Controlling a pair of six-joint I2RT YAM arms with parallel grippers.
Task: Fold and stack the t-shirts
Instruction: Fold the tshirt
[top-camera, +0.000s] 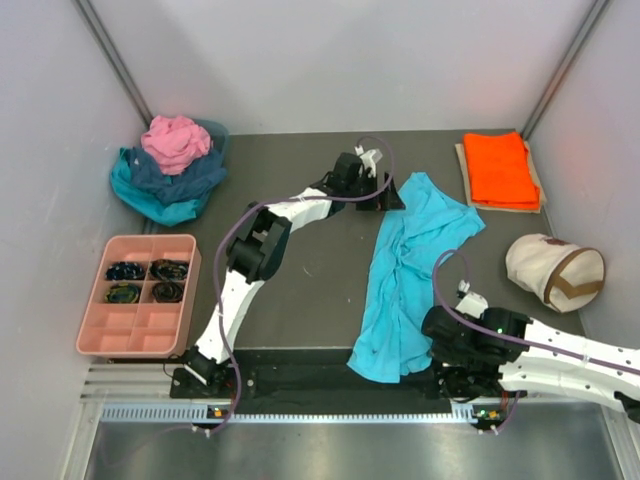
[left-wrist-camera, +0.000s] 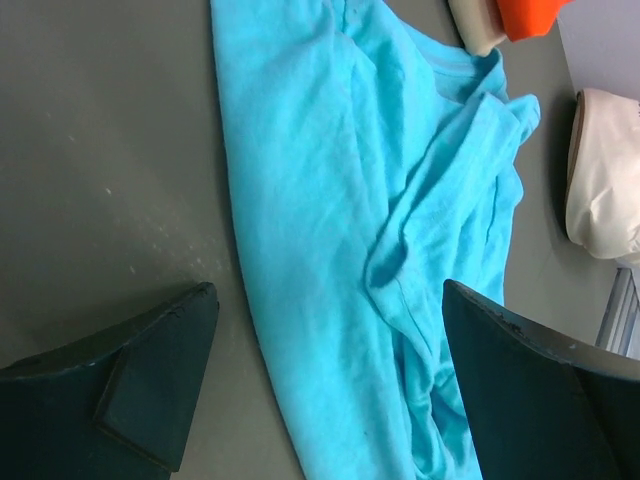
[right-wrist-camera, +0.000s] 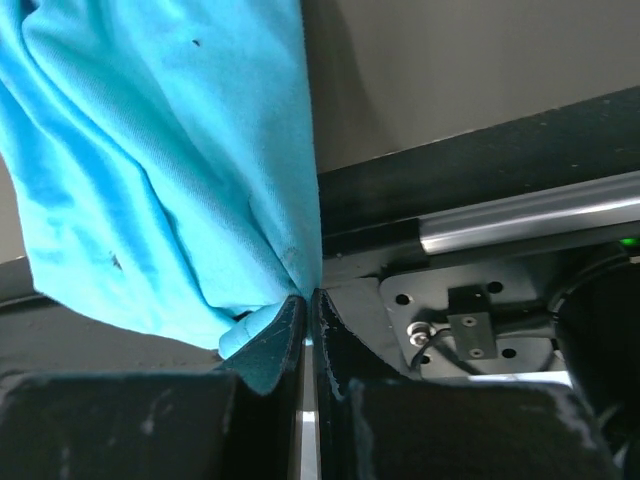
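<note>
Grey table (top-camera: 300, 290) carries everything. Biggest item on it is the turquoise t-shirt (top-camera: 410, 265), laid lengthwise right of centre, rumpled and twisted along its middle; collar end far, hem end drooping over the near edge by the arm bases; prob. stretched long like this so it can be flattened before folding.

Next in size, the heap of t-shirts (top-camera: 170, 170) in the far-left corner; pink on top, navy under, teal at the bottom; unfolded and well apart from the work area, so waiting their turn.

Orange t-shirt (top-camera: 500, 168) lies folded on a beige pad (top-camera: 462, 160) far right; I read that as the stack's base, so one done, one in hand, rest to go.

Pink tray (top-camera: 130, 325) on the left w/ dark coils in its four far compartments; cream canvas bag (top-camera: 553, 270) on the right, near the shirt's sleeve; neither is part of the job.

Left gripper (left-wrist-camera: 325, 300): fingers spread wide over the shirt's far part, its side edge btwn them; holding nothing; contact w/ cloth can't be told.

Right gripper (right-wrist-camera: 308, 305): fingers pressed together, pinching the hem corner at the near edge; likely anchoring that end so the other arm can take the far end and pull the cloth taut.
</note>
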